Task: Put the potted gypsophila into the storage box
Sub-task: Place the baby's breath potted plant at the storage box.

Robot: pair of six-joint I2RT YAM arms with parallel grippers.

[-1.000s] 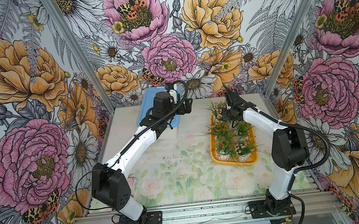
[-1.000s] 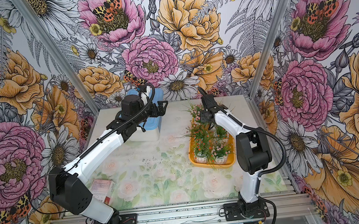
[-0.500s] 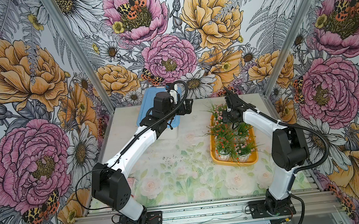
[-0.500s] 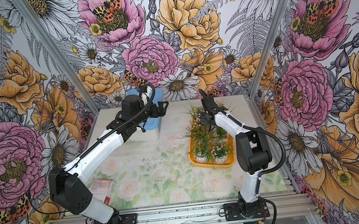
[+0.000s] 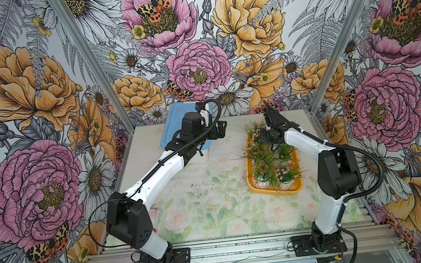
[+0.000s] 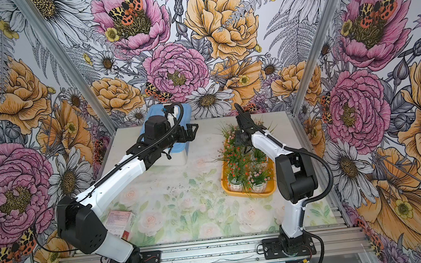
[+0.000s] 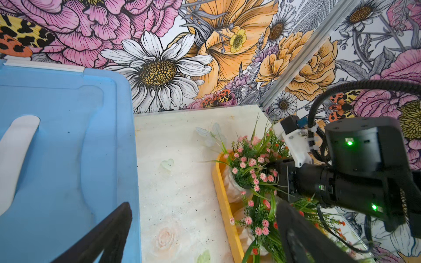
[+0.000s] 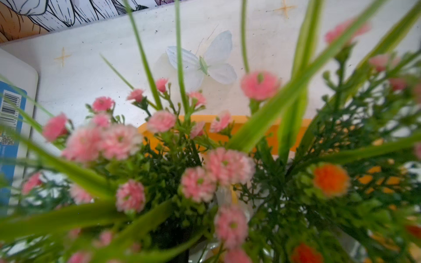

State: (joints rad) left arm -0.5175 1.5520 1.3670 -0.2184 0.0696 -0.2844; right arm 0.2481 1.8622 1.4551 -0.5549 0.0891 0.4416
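Find the gypsophila (image 7: 248, 168) at the far end of the tray (image 5: 293, 191), inside the rim, in its white pot (image 7: 230, 182). Cannot tell the jaws of the right gripper (image 5: 271, 144), buried in that foliage. See the left gripper (image 5: 221, 131) over the blue lid (image 7: 57, 136), far left, spread wide and empty. Expect a light, top-heavy load (springy stems, no purchase there). Take hold low on the stiff pot, gently.

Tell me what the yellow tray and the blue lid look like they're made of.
The yellow tray: likely molded plastic, smooth, even colour, rounded corners. The blue lid: likely plastic too, matte, with molded recesses.
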